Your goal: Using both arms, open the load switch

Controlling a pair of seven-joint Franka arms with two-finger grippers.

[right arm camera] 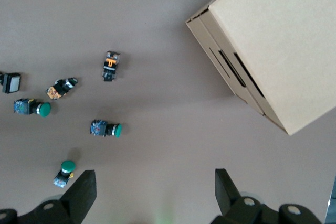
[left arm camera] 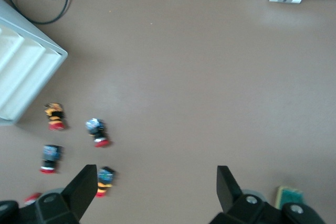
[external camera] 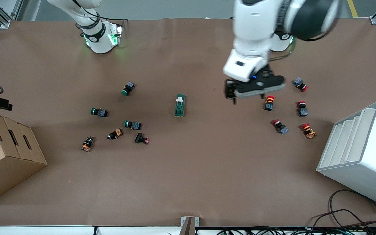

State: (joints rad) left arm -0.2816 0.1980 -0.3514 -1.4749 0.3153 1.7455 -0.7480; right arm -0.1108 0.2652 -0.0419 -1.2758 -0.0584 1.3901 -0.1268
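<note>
The load switch [external camera: 180,105] lies flat near the middle of the brown table [external camera: 188,182], its white toggle end pointing toward my bases and its green body pointing toward the front camera; nothing touches it. My left gripper [external camera: 230,94] hangs in the air over bare table beside the load switch, toward my left arm's end, with its two fingers spread wide apart and nothing between them. In my left wrist view [left arm camera: 152,187] those spread fingers frame empty table, and a corner of the load switch [left arm camera: 289,196] peeks in just past one finger. The red push buttons [external camera: 269,102] are scattered well apart from the load switch toward my left arm's end, and the white stepped rack [external camera: 361,153] stands farther that way still, nearer the front camera than the load switch. My right gripper [right arm camera: 155,192] is at the left edge of the front view and is moving; my right wrist view shows its fingers spread apart and empty, high over the table at my right arm's end. The green push buttons [external camera: 132,124] and orange ones [external camera: 87,144] lie in a loose cluster well apart from the load switch toward my right arm's end, and the cardboard box [external camera: 2,153] sits past them at that end, nearer the front camera than the load switch.
</note>
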